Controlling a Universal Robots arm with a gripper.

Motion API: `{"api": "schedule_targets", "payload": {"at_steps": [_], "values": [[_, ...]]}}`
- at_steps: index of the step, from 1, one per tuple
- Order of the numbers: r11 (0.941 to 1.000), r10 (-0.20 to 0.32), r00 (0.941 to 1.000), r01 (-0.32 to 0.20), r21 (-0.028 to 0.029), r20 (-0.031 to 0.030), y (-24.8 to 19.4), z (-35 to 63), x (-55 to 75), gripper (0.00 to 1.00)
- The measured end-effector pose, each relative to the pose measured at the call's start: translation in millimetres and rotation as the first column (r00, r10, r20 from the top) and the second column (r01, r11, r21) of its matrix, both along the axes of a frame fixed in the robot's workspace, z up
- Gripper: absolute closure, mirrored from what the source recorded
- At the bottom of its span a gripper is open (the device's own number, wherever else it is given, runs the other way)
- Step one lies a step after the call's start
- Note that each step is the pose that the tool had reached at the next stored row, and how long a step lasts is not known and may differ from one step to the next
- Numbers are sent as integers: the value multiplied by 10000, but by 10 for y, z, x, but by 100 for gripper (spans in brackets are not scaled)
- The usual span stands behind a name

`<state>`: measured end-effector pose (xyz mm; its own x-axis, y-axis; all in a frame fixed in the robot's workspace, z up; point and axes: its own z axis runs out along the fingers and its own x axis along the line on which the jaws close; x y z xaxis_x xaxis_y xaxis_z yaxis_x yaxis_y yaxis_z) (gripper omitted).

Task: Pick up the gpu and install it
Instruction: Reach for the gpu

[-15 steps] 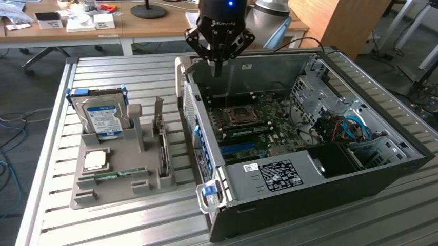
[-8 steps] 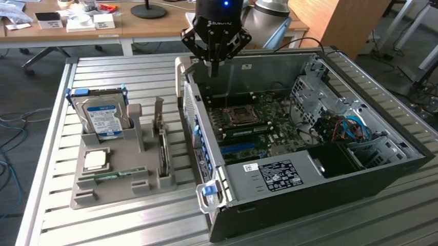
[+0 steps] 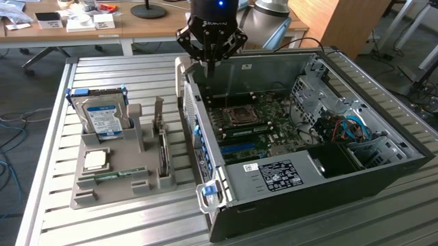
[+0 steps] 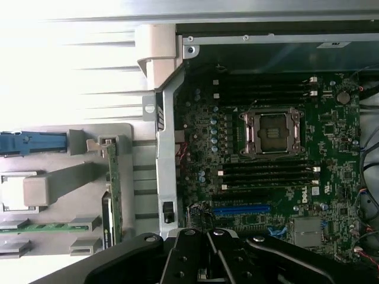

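The gpu [image 3: 163, 151] is a thin dark card standing on edge in a slot of the grey holder tray [image 3: 123, 192], its silver bracket pointing up. It lies on the exterior view's left of the open computer case [image 3: 308, 169]. In the wrist view the gpu [image 4: 111, 195] appears edge-on beside the case wall. My gripper [image 3: 211, 67] hangs shut and empty over the rear corner of the case, well apart from the card. In the wrist view the gripper [image 4: 209, 251] hovers over the motherboard [image 4: 266, 148] near the blue expansion slot [image 4: 241, 209].
The tray also holds an upright silver hard drive [image 3: 102, 120] with a blue handle, a processor [image 3: 96, 160] and a green memory stick [image 3: 113, 175]. Everything rests on a slatted metal table [image 3: 48, 154]. Desks stand behind, and cables run inside the case.
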<state>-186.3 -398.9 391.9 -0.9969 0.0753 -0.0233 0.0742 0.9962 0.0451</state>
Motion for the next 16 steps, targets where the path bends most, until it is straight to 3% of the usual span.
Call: {"api": "schedule_targets", "payload": {"at_steps": [16], "values": [[10000,0,10000,0,0,0,0,-1,-192,89]]}}
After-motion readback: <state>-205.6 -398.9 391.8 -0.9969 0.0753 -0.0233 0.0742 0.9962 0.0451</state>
